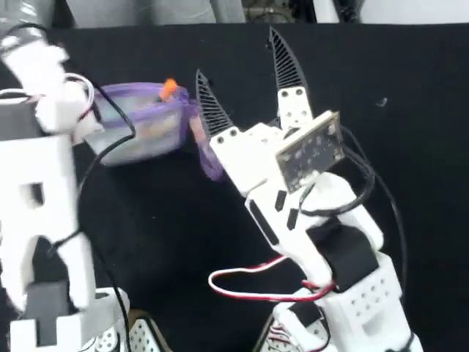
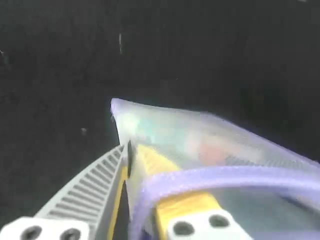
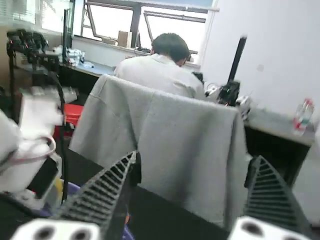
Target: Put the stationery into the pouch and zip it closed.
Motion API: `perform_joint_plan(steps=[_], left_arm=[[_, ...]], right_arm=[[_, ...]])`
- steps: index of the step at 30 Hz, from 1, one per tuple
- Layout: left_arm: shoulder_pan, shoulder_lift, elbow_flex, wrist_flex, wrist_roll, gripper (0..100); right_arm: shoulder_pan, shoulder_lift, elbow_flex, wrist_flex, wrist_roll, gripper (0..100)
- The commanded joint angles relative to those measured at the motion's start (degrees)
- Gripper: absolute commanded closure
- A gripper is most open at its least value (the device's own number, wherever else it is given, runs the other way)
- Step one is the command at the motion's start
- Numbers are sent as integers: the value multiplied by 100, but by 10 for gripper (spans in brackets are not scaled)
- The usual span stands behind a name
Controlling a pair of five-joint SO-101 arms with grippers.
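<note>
Pouch: stationery apparently inside, zipping likely left. Left gripper pinches its edge; right gripper spread beside it.

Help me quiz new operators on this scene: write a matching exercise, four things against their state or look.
Things:
1. pouch
2. right gripper
3. left gripper
4. orange piece

States:
a. open, holding nothing
b. see-through with a purple edge
c. at the pouch's top rim
d. shut on the pouch's edge

Pairs: 1-b, 2-a, 3-d, 4-c
</note>
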Motion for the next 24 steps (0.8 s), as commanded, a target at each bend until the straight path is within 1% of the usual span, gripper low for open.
perform_joint_plan(steps=[1,3,5,7,10,12,15,18,20,24], left_arm=[[-66,-44,743,-659,185,971],[-66,-79,804,-738,193,971],[-66,-88,804,-756,193,971],[-66,-88,804,-756,202,971],[-66,-62,813,-756,202,971],[-66,-53,840,-756,202,971],[-66,-62,848,-747,202,971],[-66,-79,848,-747,202,971],[-57,-79,848,-747,202,971],[-48,-79,857,-721,202,971]], right_arm=[[44,-4,259,18,-1002,666],[-105,-4,602,-79,-1380,666],[-352,-4,1112,-457,-1547,666],[-633,-4,1701,-1090,-1556,666],[-1081,4,2571,-2321,-1538,666],[-1213,31,2967,-3042,-1538,668],[-1213,48,3187,-3684,-1538,727],[-1099,48,3222,-3947,-1574,816],[-1073,119,3222,-4088,-1565,858],[-879,769,3064,-4440,-1582,850]])
